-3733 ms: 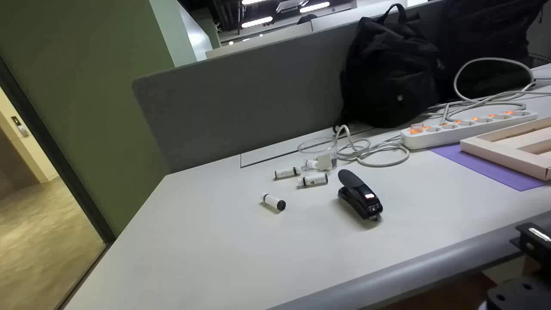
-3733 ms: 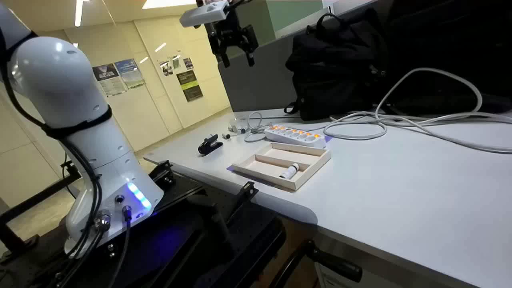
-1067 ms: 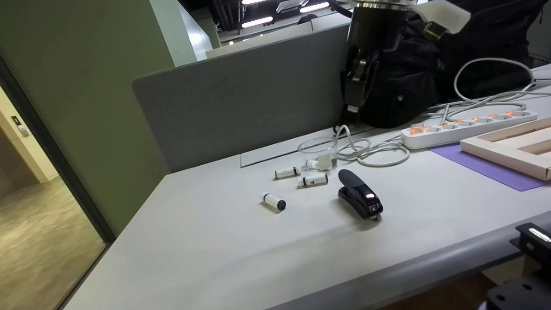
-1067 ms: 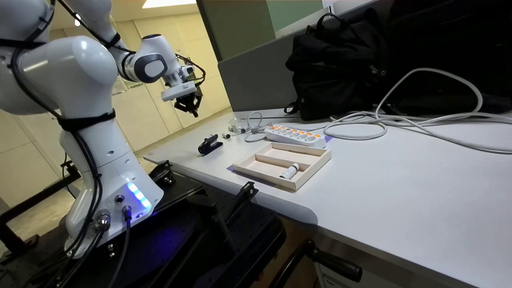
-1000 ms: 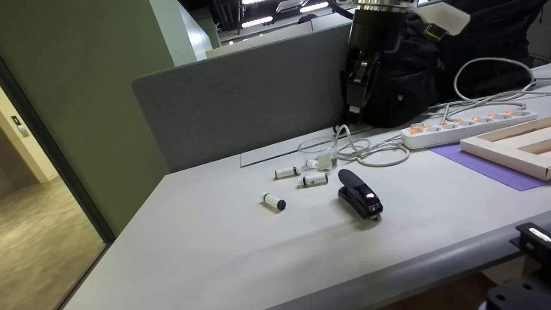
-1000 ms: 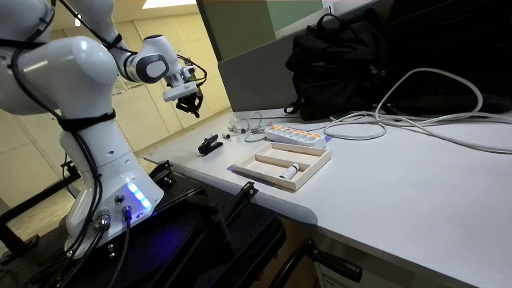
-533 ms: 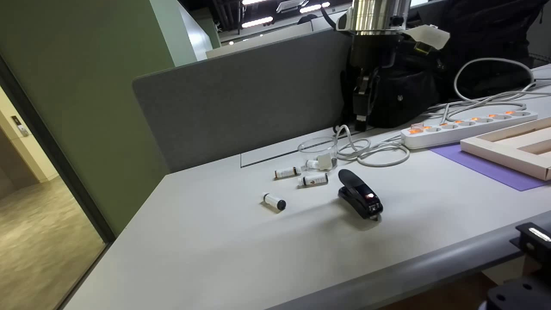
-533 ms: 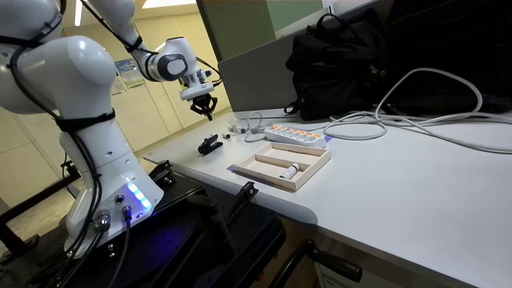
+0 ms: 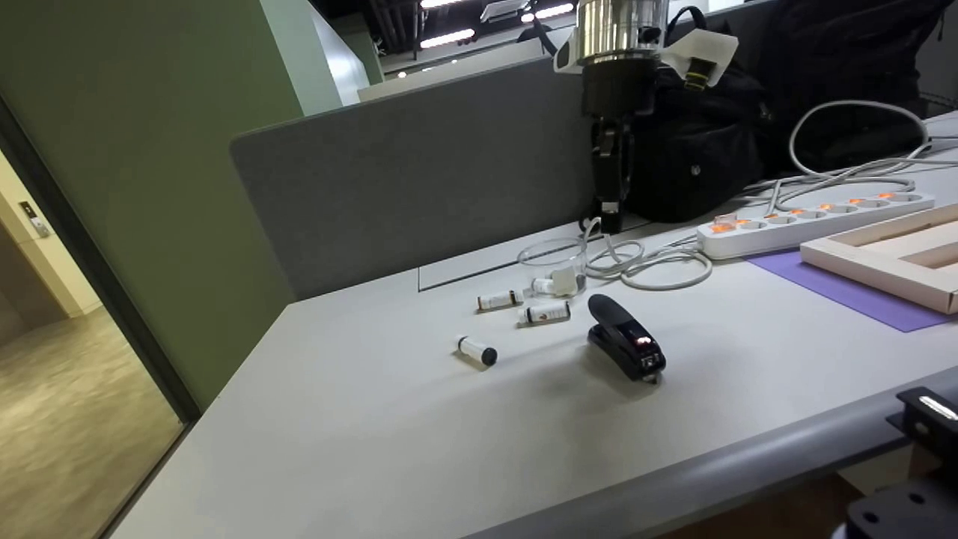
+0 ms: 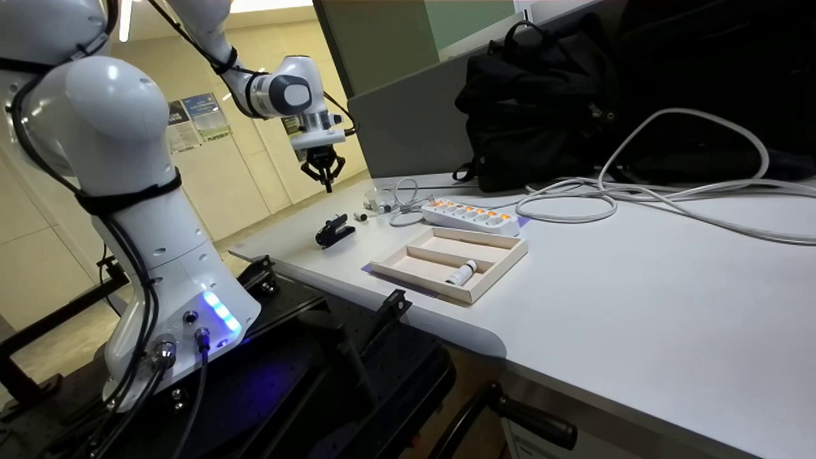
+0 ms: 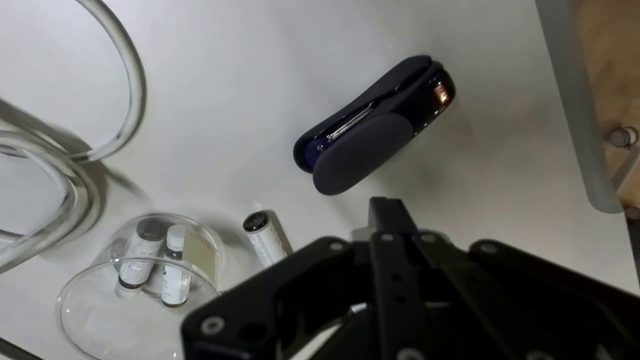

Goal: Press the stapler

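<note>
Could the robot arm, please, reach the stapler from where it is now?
Probably yes. The closed gripper hangs above the table, and nothing visible covers the stapler. The nearest white bottle lies apart from it, so the way down looks free, perhaps after a sideways shift.

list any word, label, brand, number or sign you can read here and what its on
None reads clearly.
Black glossy wedge-shaped stapler: reddish patch, too blurred to read.
White-labelled cylindrical vials: print too small.
Cream rectangular tag at a clear round cup: faint lettering, unreadable.
Rectangular wall posters: too small and blurred.
Black fabric backpack: pale mark, indistinct.
</note>
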### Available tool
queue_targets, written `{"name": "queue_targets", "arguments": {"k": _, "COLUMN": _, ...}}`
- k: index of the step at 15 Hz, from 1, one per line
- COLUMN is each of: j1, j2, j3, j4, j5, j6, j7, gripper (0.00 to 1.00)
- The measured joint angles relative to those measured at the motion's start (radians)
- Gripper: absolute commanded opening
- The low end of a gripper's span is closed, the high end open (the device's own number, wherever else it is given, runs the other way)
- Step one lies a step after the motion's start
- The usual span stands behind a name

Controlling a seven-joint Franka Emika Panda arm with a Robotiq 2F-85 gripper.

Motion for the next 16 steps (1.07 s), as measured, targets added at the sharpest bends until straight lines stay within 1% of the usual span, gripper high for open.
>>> {"name": "queue_targets", "arguments": {"k": 3, "j1": -0.044, "j2": 0.053, "j3": 0.05, "j4": 0.015, "j5": -0.056, "j6": 0.003, "j7": 0.021, "gripper": 0.0}}
{"name": "queue_targets", "arguments": {"k": 7, "j1": -0.068, "j2": 0.123, "j3": 0.093, "j4": 0.029, "j5": -0.131, "j6": 0.056, "j7": 0.046, "gripper": 0.0}}
{"name": "queue_targets", "arguments": {"k": 10, "j1": -0.077, "j2": 0.156, "j3": 0.11, "j4": 0.032, "j5": -0.197, "j6": 0.113, "j7": 0.066, "gripper": 0.0}}
{"name": "queue_targets", "arguments": {"k": 16, "j1": -0.097, "j2": 0.191, "j3": 0.116, "j4": 0.036, "j5": -0.314, "j6": 0.153, "j7": 0.101, "gripper": 0.0}}
